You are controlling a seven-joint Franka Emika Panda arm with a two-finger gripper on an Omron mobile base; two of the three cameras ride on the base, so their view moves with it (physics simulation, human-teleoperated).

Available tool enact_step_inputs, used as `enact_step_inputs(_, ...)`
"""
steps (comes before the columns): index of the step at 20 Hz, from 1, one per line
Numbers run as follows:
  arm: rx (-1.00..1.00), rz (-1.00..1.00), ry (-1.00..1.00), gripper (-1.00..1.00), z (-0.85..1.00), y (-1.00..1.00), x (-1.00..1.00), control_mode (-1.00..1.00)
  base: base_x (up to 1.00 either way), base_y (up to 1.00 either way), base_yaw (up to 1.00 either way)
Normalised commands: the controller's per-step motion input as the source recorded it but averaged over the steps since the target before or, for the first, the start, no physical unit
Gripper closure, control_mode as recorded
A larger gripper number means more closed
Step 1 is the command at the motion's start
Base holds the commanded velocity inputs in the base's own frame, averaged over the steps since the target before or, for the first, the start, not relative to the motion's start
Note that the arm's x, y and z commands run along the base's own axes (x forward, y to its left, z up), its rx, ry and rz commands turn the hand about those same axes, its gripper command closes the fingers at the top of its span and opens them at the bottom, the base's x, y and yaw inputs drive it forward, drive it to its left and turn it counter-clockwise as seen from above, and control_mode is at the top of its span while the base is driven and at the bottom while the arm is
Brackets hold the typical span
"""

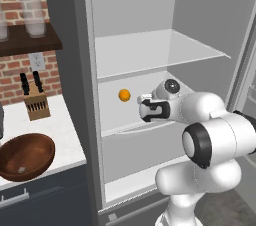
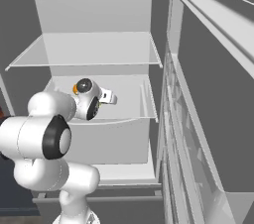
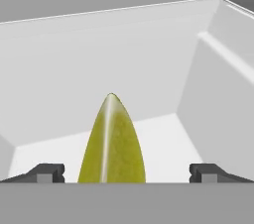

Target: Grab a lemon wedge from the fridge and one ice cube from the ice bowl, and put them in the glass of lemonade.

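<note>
The tall dark-grey fridge (image 1: 70, 70) stands open, light grey inside with clear shelves. The white robot arm reaches in over the middle shelf (image 1: 107, 120). Its two-finger gripper (image 3: 127, 173) is spread wide, with one small dark tip at each side of the hand view and nothing pinched between them.

The pointed yellow-green lemon wedge (image 3: 113, 143) sits right between the two tips in the hand view, on the light floor of the shelf. It does not touch either tip. Its sharp end points toward the back wall of the fridge. From the base views the wedge is hidden behind the hand.

A small round orange fruit (image 1: 124, 95) rests on the same shelf, near the back and toward its left edge, just beside the hand.

To the left of the fridge is a white counter (image 1: 60, 130). The wide reddish-brown wooden bowl (image 1: 25, 156) sits at the counter's front edge. A tiny whitish ice cube (image 1: 21, 169) lies inside the bowl. A wooden knife block (image 1: 36, 102) with dark handles stands at the back of the counter, by the brick wall. Frosted glasses (image 1: 34, 15) stand on a dark shelf above.
</note>
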Motion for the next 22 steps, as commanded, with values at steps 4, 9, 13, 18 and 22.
enact_step_inputs(4,0.00,-0.01,0.00,-1.00,-0.09,0.00,-0.06,-1.00,0.00,0.00,0.00)
enact_step_inputs(9,0.00,0.00,0.00,1.00,-0.13,0.00,-0.05,-1.00,0.00,0.00,0.00)
enact_step_inputs(13,0.00,0.00,0.00,1.00,-0.11,0.00,-0.05,-1.00,0.00,0.00,0.00)
enact_step_inputs(18,0.00,0.00,0.00,1.00,0.00,0.00,0.00,-1.00,0.00,0.00,0.00)
enact_step_inputs(22,0.00,0.00,0.00,1.00,0.00,0.00,0.00,-1.00,0.00,0.00,0.00)
